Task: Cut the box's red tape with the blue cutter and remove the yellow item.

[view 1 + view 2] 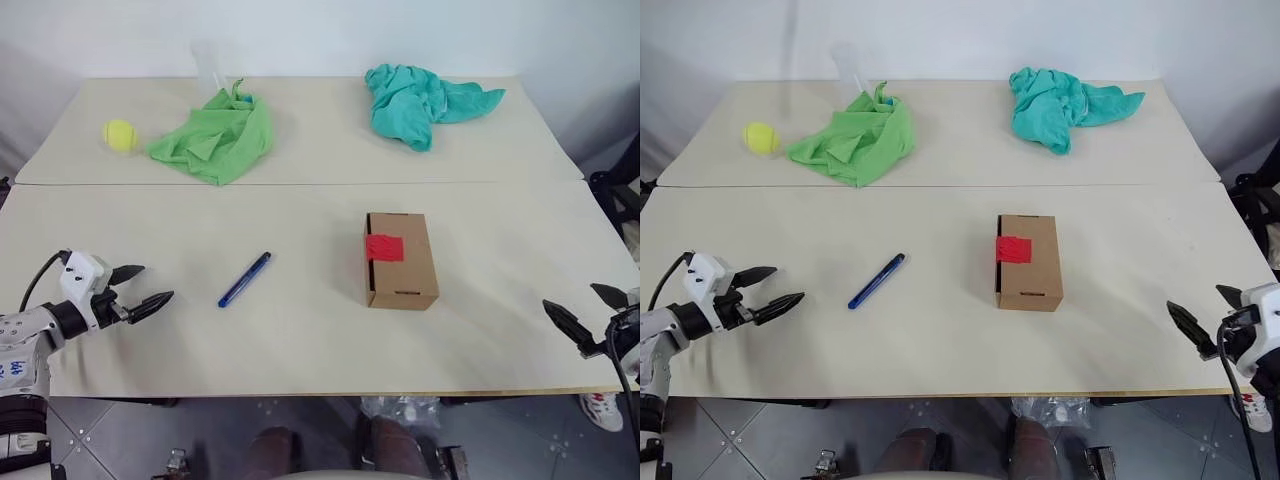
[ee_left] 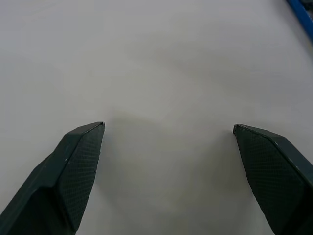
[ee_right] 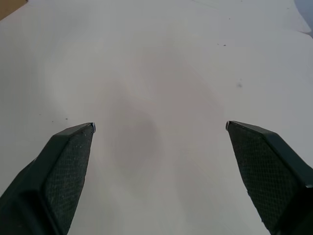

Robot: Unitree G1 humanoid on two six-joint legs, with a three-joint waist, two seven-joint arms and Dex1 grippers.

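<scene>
The box [image 1: 401, 261] lies closed on the desk [image 1: 300, 340], right of centre, with the red tape [image 1: 384, 247] on its top near the left edge. The blue cutter [image 1: 244, 279] lies flat to its left, well apart. The left gripper [image 1: 140, 289] hovers near the desk's left edge, fingers released and empty. The right gripper [image 1: 588, 312] hangs at the near right edge, fingers likewise spread, holding nothing. Far back lie a tennis ball [image 1: 120, 135], a green cloth [image 1: 217, 140] and a teal cloth [image 1: 422, 102].
</scene>
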